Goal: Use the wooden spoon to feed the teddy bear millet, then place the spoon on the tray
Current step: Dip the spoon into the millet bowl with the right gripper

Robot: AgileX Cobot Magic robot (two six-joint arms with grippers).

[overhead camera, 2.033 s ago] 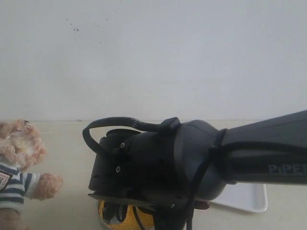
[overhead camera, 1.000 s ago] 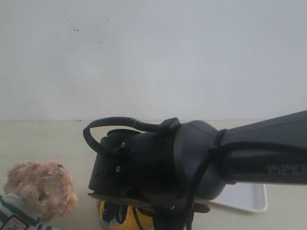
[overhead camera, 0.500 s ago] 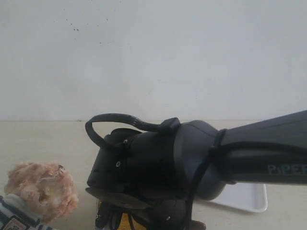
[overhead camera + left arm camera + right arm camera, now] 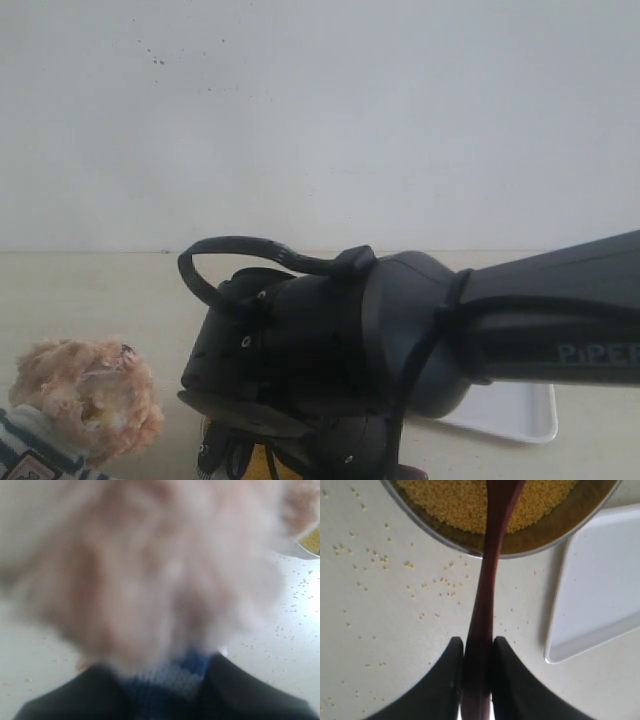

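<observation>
right gripper (image 4: 477, 647): jaws pressed onto the thin handle of the wooden spoon (image 4: 490, 580), pinching it near the tail end. the handle runs straight ahead of the gripper, crosses the rim of the metal bowl (image 4: 545, 545) and widens over the millet (image 4: 450, 500). the spoon tip runs out of frame, so cannot tell if it is loaded. the tray (image 4: 600, 580) lies just beside the bowl, off to one side of this gripper. loose grains are scattered on the surface (image 4: 380, 630) under it.

left gripper (image 4: 165, 687): jaws closed on the teddy bear (image 4: 150, 580), nipping the striped shirt. its fluffy head sits directly ahead of the jaws, blurred.

handling, as judgement:
- spoon is light and stiff, with a smooth, narrow handle. held this far back it may twist or pivot in the jaws, so keep it level or the grains will spill.
- millet is loose and free-flowing and sheds at any tilt.
- bear is soft and compressible. the torso is a sound hold, but the head may flop.
</observation>
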